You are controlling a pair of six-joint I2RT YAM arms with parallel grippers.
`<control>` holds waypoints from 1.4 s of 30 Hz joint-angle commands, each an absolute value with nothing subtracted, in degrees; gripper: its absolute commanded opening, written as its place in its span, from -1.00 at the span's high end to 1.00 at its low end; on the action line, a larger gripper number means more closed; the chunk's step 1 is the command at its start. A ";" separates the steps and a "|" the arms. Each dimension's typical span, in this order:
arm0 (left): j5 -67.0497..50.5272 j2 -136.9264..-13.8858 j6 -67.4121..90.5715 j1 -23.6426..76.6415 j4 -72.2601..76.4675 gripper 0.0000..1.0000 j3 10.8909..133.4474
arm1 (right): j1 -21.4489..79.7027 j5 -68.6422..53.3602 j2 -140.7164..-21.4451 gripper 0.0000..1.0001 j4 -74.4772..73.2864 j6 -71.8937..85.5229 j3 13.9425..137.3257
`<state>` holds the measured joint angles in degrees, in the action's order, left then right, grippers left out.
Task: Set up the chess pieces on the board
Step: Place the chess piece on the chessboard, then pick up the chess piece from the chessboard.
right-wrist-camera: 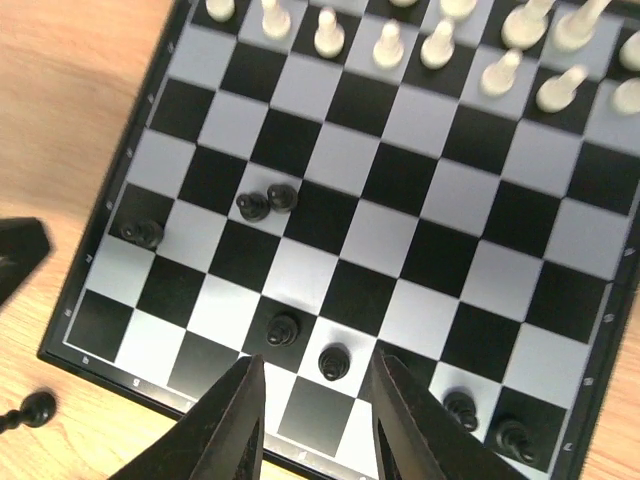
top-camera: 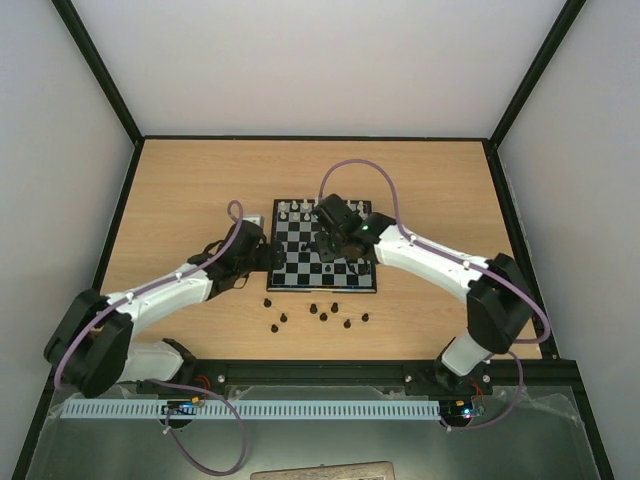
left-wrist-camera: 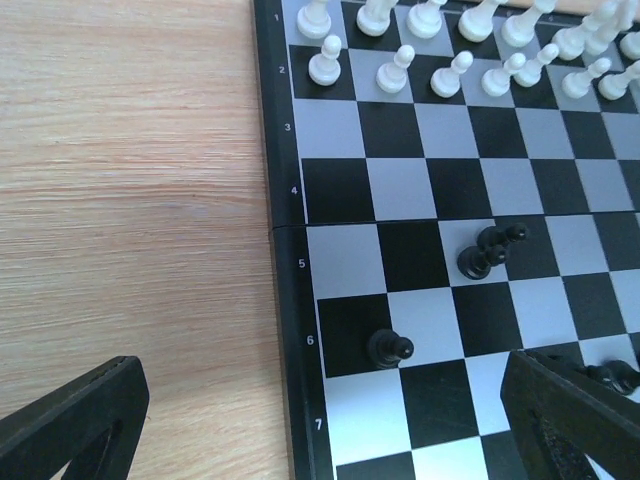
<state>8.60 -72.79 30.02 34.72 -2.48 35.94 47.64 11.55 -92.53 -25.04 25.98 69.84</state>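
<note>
On the board point(top-camera: 322, 289), which lay mid-surface, seven of the chess pieces point(right-wrist-camera: 283, 328) stood over its near half. Two were close together, one stood alone by the left border, and four were along the near rows. White pieces point(left-wrist-camera: 400, 70) filled the two far rows, and the squares between the two colours were bare. Off the board's near edge, more black pieces were scattered on the wooden surface point(top-camera: 200, 190), one of them standing upright by the near-left corner. Bare wood ran wide past the board's far edge and on both its sides, out to a dark rim. Rank numbers 1 to 7 were printed down the board's left border.

Right jaws hung over the board's near rows, parted a little and gripping nothing, with one black piece just beyond their tips. Left jaws were spread wide and empty, astride the board's left border, with one finger point(left-wrist-camera: 70, 420) over wood and the other over squares.
</note>
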 commanded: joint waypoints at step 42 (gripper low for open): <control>16.22 -94.70 27.95 42.45 -8.69 0.54 50.01 | 41.84 7.77 -77.00 0.38 -17.66 23.60 58.28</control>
<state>15.73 -93.84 28.23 42.48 -7.57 48.51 41.87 7.99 -78.74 -17.63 23.77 58.92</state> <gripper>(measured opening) 0.264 0.311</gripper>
